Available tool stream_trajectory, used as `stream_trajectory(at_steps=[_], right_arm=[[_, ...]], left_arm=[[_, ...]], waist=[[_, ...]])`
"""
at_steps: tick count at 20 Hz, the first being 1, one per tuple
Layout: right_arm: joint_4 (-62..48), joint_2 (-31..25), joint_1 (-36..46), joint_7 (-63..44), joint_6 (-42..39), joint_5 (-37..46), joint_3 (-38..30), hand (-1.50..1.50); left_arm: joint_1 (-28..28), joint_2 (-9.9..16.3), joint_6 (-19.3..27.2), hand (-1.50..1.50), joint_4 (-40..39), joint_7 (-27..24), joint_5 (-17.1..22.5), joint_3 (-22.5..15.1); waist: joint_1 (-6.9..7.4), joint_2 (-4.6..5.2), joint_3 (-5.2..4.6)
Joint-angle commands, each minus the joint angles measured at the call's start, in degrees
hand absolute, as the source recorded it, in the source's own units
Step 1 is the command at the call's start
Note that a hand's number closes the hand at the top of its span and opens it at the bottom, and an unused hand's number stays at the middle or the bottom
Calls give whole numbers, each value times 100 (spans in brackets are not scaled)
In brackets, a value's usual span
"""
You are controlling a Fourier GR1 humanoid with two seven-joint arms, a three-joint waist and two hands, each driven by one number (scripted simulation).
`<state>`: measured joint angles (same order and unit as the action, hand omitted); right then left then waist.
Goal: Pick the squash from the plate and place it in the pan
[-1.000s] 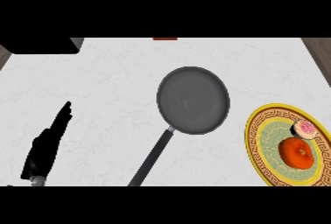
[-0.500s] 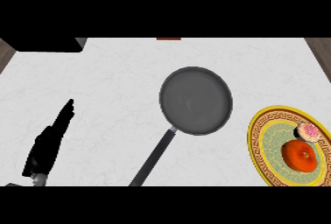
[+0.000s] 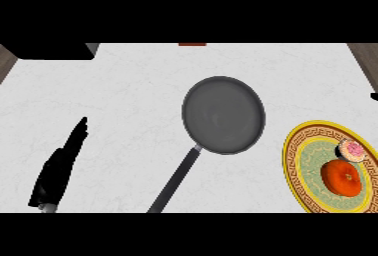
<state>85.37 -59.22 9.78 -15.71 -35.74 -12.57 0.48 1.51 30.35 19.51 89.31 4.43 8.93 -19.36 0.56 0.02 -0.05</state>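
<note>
The orange squash [image 3: 342,177] lies on a yellow patterned plate [image 3: 301,150] at the right of the white counter. A small pink-and-white item [image 3: 354,149] sits beside it on the plate. The grey pan [image 3: 223,114] rests mid-counter, its long handle [image 3: 177,180] pointing to the lower left. My left hand [image 3: 59,167] lies open at the lower left, fingers straight, far from the pan and plate. A small black tip at the right edge is my right hand [image 3: 374,96], above the plate and touching nothing.
A black block [image 3: 48,50] stands at the counter's back left corner. A small red thing [image 3: 192,44] shows at the back edge. Bare white counter lies between my left hand and the pan.
A small black tip of my right hand has come into view at the right edge. The pan, plate, squash and left hand have stayed put.
</note>
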Motion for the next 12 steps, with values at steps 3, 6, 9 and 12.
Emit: stream_trajectory(at_steps=[3, 6, 9, 12], right_arm=[[271, 11, 287, -899, -659, -39, 230, -150], [142, 388, 770, -1102, -645, 513, 619, -150], [397, 352, 767, -1580, -954, 534, 836, -150], [672, 573, 747, -2195, -1076, 490, 1039, -150]], left_arm=[[391, -61, -45, 0, 250, -69, -146, 103], [102, -30, -397, 0, -144, -146, 24, 402], [56, -173, -167, 0, 224, 271, -267, 175], [-27, -185, -248, 0, 193, 365, -286, 293]], waist=[[-12, -11, 2], [20, 9, 2], [-10, -6, 2], [-39, -11, 1]])
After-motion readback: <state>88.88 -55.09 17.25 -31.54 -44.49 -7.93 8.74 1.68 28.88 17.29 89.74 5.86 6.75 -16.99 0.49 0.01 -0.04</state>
